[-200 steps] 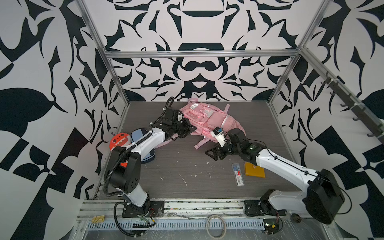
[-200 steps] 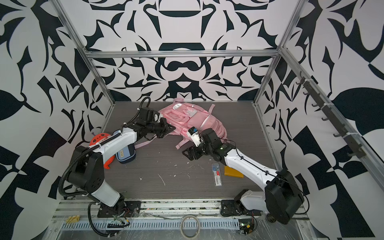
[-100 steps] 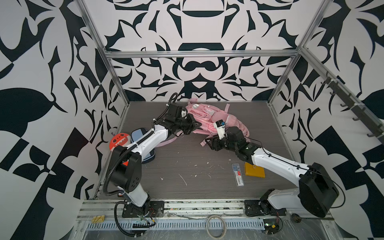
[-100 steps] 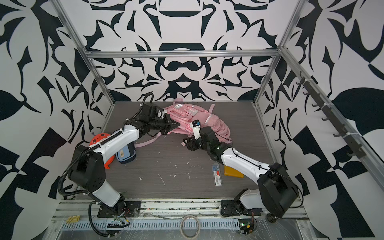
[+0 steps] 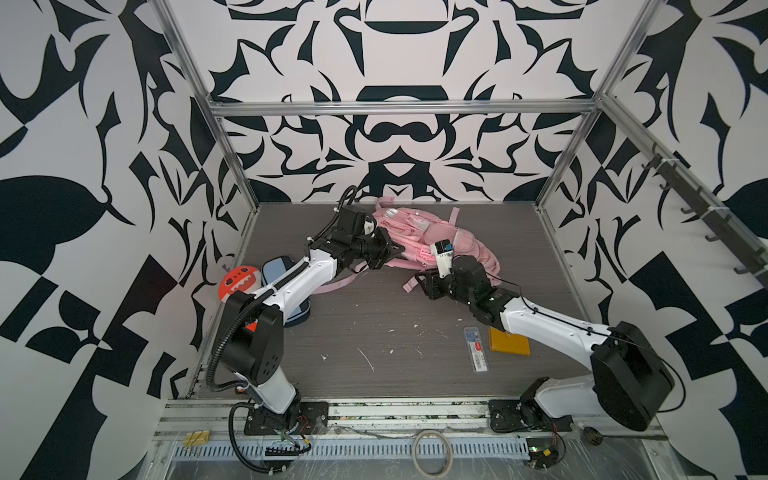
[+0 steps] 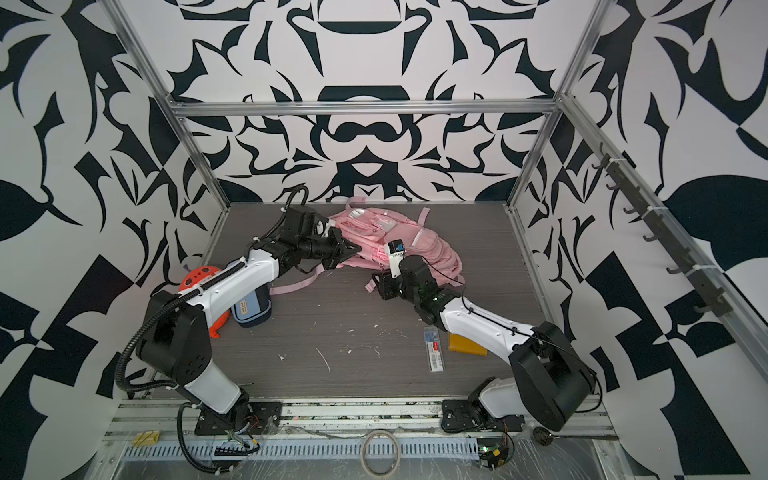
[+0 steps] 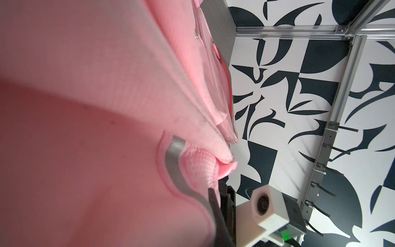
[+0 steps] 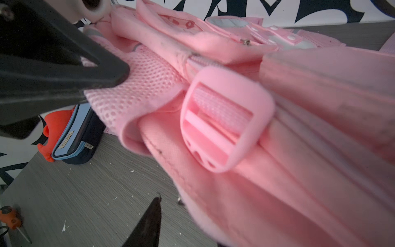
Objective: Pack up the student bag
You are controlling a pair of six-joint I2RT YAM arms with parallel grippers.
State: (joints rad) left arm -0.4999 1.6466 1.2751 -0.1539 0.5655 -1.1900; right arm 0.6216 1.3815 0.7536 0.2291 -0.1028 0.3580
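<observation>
Between left gripper's (image 5: 400,249) fingers (image 8: 106,72), student bag (image 5: 469,245)

We see the student bag (image 5: 405,237), a soft pink fabric backpack, lying slumped and crumpled on the far middle of the dark table (image 5: 374,332), close to the back wall. Its front faces up, and we make out zip pockets and pale reflective strips. Its left edge, of pink mesh (image 8: 136,92), is bunched and raised. A pink strap (image 5: 332,285) trails toward the near left, and a pink plastic buckle (image 8: 224,126) sits on its near side.
</observation>
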